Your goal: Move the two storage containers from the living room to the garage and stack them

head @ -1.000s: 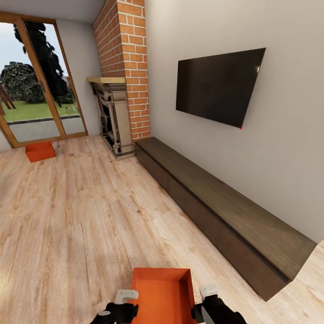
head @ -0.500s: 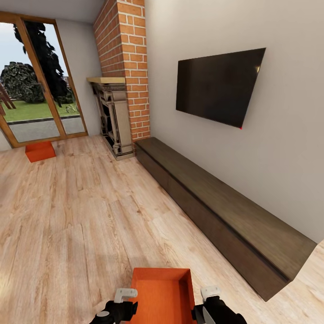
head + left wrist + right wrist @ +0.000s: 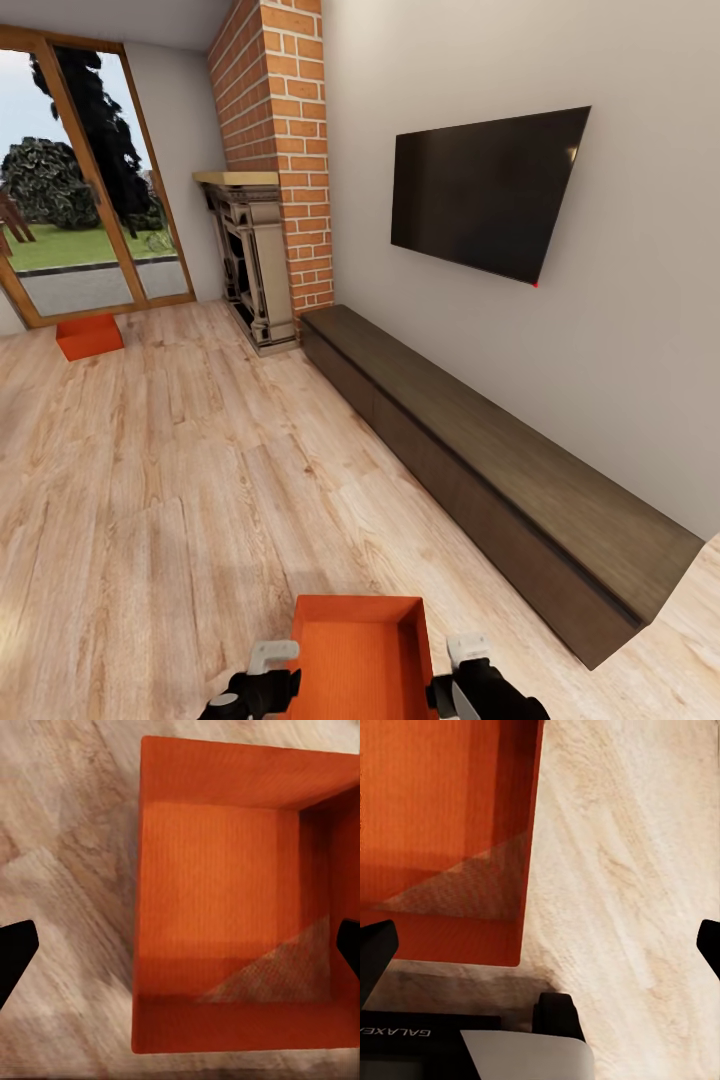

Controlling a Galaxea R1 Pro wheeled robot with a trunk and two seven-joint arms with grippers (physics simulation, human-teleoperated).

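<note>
One orange-red storage container (image 3: 362,655) sits on the light wood plank floor of the living room, right in front of me. My left gripper (image 3: 268,662) hangs open over its left wall. In the left wrist view the container (image 3: 225,907) lies between the spread fingertips (image 3: 15,952), with one tip over the floor and the other over the bin. My right gripper (image 3: 468,655) is open over the right wall. The right wrist view shows that container (image 3: 442,832) and its wall between the fingertips (image 3: 709,945). The other storage container (image 3: 89,336) rests far off by the glass door.
A long low dark-brown cabinet (image 3: 500,470) runs along the right wall under a black TV (image 3: 485,190). A red brick fireplace (image 3: 265,250) stands at the back. Glass doors (image 3: 80,230) close the far left. Wide wood floor (image 3: 180,480) lies between the two bins.
My left gripper has crept slightly to the left beside the near container. The right gripper and both containers have stayed put.
</note>
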